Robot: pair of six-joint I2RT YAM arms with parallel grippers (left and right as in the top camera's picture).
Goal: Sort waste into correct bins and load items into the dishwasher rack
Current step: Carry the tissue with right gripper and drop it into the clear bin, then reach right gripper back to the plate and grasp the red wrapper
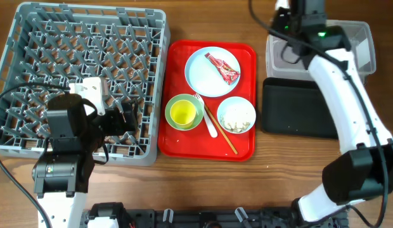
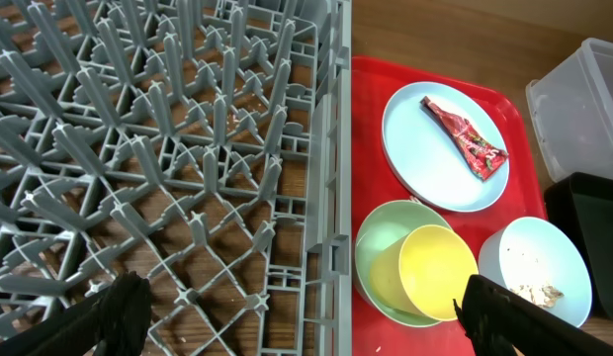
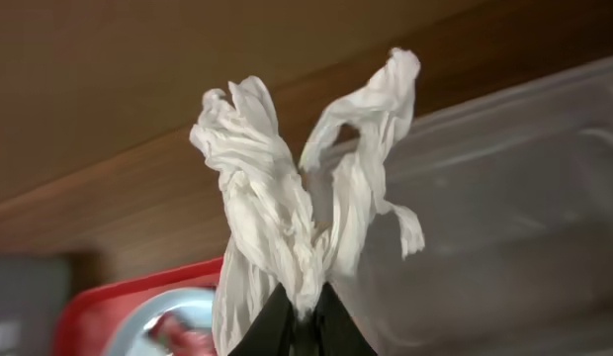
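Observation:
My right gripper [image 3: 302, 316] is shut on a crumpled white paper napkin [image 3: 277, 218], held beside the clear tub [image 3: 504, 198] [image 1: 361, 44]. The black tray [image 1: 295, 107] lies in front of the tub. The red-and-white wrapper [image 1: 223, 68] lies on the white plate [image 1: 199, 79]. The yellow cup [image 1: 182, 114] sits in the green bowl [image 1: 173, 120]. The pale bowl [image 1: 236, 116] holds crumbly scraps [image 2: 534, 292]. The fork [image 1: 208, 120] and chopsticks [image 1: 220, 133] lie between the bowls. My left gripper [image 2: 306, 307] is open and empty over the right rim of the grey rack [image 1: 32, 38].
All the dishes sit on a red serving tray [image 1: 177, 145] between the rack and the bins. The right arm [image 1: 342, 82] reaches over the black tray and tub. Bare wooden table lies along the front edge.

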